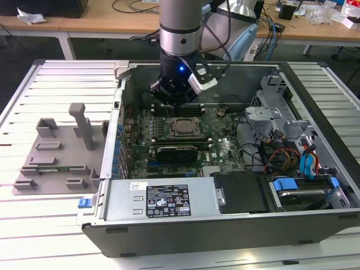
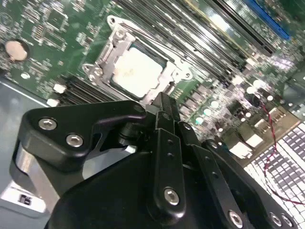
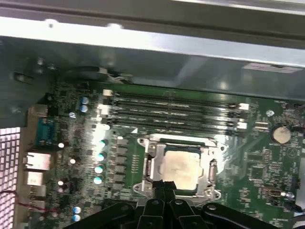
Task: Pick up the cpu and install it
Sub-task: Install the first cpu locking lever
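One cpu is seen seated in socket frame, centre of exterior view; gripper is held just above it w/ fingers pressed together. PSU label, lower centre: print too small to be read.

The computer case is lying open on the table. The motherboard is lying inside it, and the cpu is sitting in the socket on that board. The gripper is hanging just above the socket's far side in the exterior view. Memory slots are running just beside the socket. The tray is resting on the table to the exterior view's left of the case.
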You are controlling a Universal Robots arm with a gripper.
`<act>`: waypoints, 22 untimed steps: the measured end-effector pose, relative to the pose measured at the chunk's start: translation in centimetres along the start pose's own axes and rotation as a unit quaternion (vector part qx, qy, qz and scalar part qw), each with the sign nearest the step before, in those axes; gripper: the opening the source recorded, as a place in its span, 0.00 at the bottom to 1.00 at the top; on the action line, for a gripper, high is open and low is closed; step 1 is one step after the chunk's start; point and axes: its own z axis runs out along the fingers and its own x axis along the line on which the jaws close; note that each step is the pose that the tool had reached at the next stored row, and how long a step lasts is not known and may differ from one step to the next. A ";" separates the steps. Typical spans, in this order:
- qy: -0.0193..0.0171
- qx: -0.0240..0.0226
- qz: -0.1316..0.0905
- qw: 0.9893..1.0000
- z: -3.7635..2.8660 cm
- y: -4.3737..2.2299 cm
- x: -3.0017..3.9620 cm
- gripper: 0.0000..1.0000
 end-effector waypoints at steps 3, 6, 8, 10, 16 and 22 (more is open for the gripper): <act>0.000 0.000 0.000 1.000 -0.01 0.10 0.95 0.11; 0.000 0.000 0.000 1.000 -0.03 0.25 2.47 0.11; 0.000 0.000 0.000 1.000 -0.03 0.29 2.90 0.11; 0.000 -0.003 0.000 1.000 -0.04 0.35 3.52 0.11; -0.010 -0.093 0.001 0.996 -0.05 0.42 4.31 0.11; -0.012 -0.111 0.001 0.994 -0.05 0.43 4.35 0.11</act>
